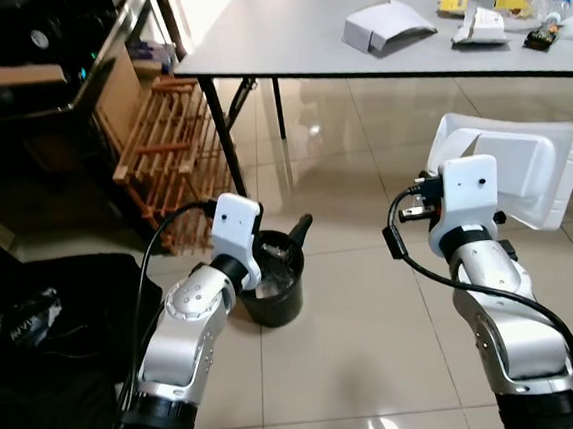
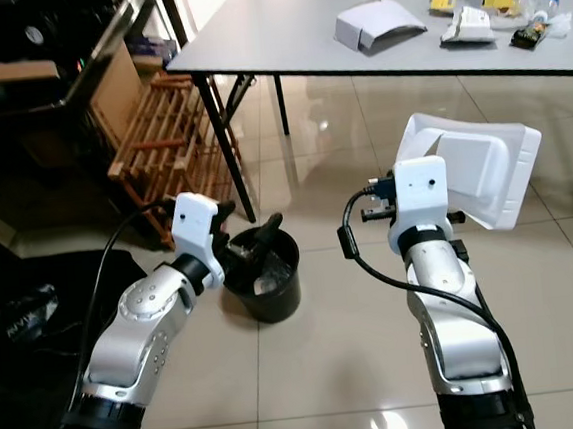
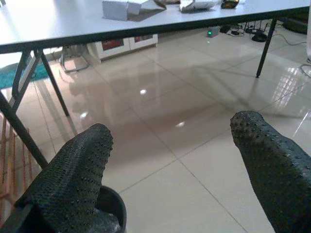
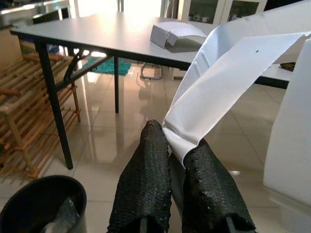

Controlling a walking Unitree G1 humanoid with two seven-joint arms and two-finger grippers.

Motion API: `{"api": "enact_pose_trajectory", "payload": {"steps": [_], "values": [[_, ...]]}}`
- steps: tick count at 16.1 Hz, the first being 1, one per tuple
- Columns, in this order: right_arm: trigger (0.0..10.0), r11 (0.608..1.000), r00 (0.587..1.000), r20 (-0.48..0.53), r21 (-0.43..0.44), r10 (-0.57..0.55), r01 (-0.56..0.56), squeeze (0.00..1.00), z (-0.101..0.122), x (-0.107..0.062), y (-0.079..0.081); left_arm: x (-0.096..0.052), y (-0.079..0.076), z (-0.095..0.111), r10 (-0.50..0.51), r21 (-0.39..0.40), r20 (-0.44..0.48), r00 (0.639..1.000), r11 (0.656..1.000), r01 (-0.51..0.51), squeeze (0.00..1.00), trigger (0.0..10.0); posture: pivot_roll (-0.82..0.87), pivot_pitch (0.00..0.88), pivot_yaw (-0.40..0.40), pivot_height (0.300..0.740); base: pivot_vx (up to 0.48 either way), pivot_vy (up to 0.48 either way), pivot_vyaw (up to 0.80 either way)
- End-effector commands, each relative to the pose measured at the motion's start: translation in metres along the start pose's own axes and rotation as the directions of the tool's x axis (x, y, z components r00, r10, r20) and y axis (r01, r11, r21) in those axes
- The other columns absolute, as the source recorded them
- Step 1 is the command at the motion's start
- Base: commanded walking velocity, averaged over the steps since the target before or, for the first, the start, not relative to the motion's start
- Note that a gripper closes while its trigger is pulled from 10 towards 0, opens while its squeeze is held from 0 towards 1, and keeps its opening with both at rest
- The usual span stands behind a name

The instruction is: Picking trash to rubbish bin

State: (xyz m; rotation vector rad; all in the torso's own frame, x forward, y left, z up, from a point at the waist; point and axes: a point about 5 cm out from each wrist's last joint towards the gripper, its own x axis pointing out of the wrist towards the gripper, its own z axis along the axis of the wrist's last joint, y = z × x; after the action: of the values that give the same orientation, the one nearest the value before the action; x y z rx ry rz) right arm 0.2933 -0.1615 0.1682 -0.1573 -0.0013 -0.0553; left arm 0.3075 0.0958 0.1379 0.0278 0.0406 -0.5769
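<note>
Right gripper pinches white foam container by lid edge, aloft beside table's near edge. Light, brittle (crushes easily). Left gripper spread over black bin.

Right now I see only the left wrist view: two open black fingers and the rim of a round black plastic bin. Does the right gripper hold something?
Observer: Yes. The right gripper is shut on the edge of a white foam clamshell box, which hangs open above the floor.
Operator: Where is the box relative to the bin?
Observer: The round black plastic bin stands on the floor to the box's left, below the left gripper. The box is not over it.
Operator: Is the bin empty?
Observer: No, a pale crumpled wrapper lies inside.
</note>
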Motion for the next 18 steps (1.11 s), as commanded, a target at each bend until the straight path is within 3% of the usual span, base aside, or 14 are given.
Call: {"api": "enact_pose_trajectory", "payload": {"steps": [1, 10, 18], "values": [[10.0, 1.0, 1.0, 0.015, -0.004, -0.005, 0.005, 0.0, 0.002, 0.001, 0.001, 0.003, -0.001, 0.001, -0.017, 0.02, -0.001, 1.0, 1.0, 0.017, 0.0, 10.0, -0.06, 0.045, 0.116, 0.74, 0.0, 0.0, 0.0], [10.0, 0.99, 0.993, 0.011, -0.083, 0.114, -0.112, 0.0, 0.008, 0.011, -0.001, 0.004, -0.011, -0.006, 0.089, -0.051, 0.044, 0.995, 0.995, -0.086, 0.0, 10.0, -0.05, 0.067, -0.044, 0.74, 0.0, 0.0, 0.0], [10.0, 0.986, 0.989, 0.013, -0.073, 0.15, -0.149, 0.0, 0.01, 0.013, 0.007, -0.001, -0.002, -0.008, 0.141, -0.065, 0.042, 0.989, 0.988, -0.138, 0.0, 10.0, -0.04, 0.075, -0.058, 0.74, 0.0, 0.073, 0.0]]}}
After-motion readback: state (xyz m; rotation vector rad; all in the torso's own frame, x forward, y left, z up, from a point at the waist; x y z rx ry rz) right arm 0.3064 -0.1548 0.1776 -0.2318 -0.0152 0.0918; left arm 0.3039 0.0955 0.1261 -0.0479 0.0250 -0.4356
